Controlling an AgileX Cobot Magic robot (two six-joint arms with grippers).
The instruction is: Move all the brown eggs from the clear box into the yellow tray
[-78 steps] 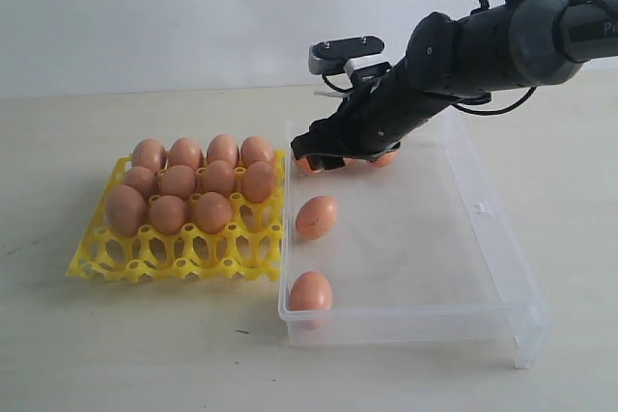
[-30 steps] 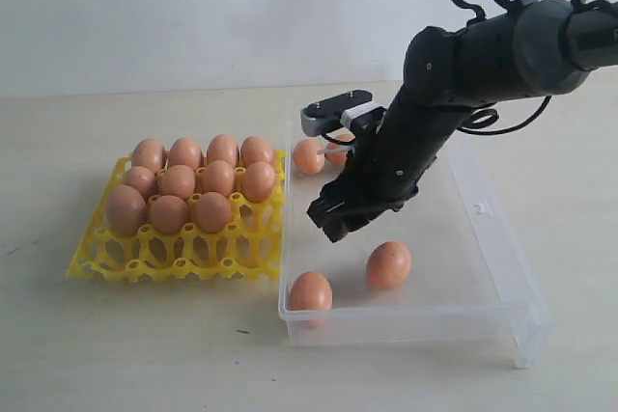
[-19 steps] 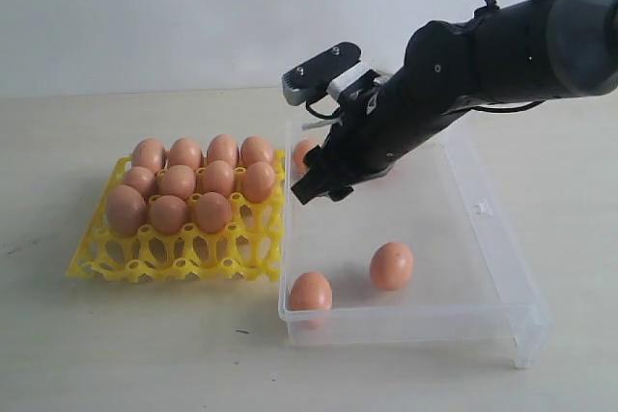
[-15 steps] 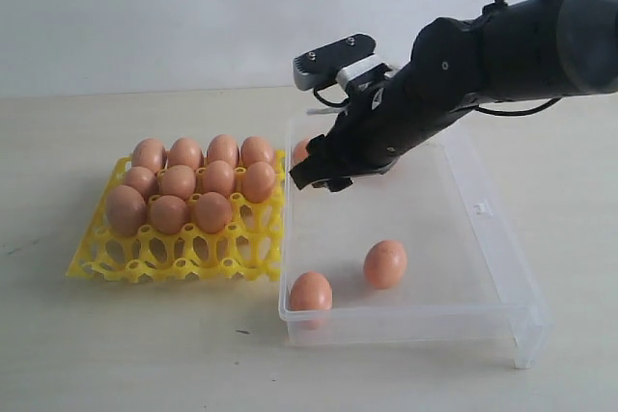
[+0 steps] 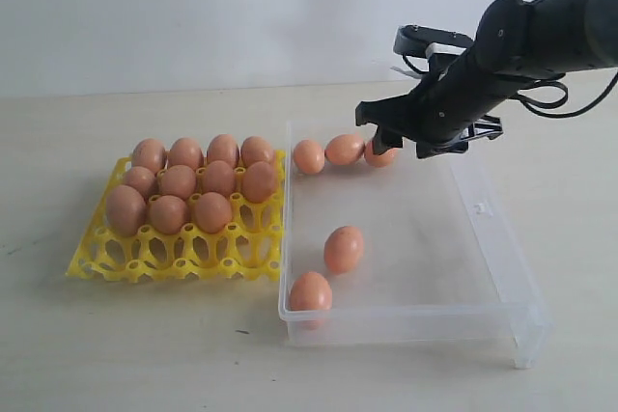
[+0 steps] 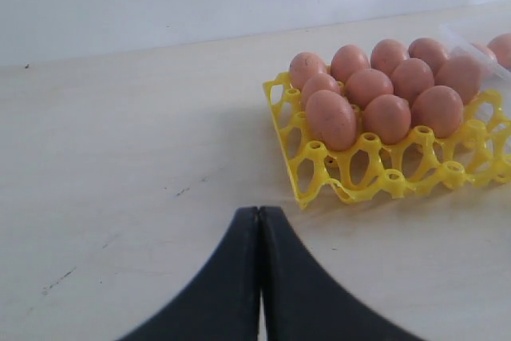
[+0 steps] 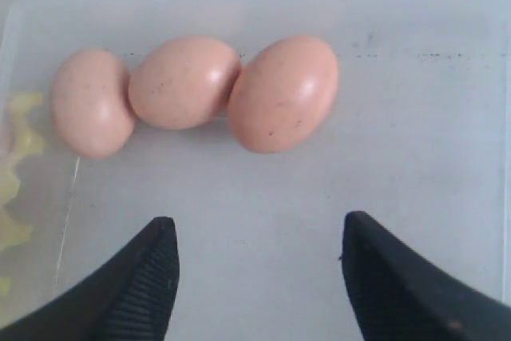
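Note:
The yellow tray on the left holds several brown eggs in its far cells. In the clear box, three eggs lie in a touching row along the far wall. Two more lie apart near the front left, one at mid-floor and one in the corner. My right gripper hovers open and empty over the far end of the box, close to the right-hand egg of the row. My left gripper is shut on nothing, well above the table short of the tray.
The box's left wall runs right beside the tray's edge. A pale wooden table carries everything and a white wall stands behind. The right arm's black links and cables reach in from the upper right.
My right gripper has swung from the box's left side, near the tray, back and to the right over the far row of eggs. The loose mid-floor egg has rolled leftward.

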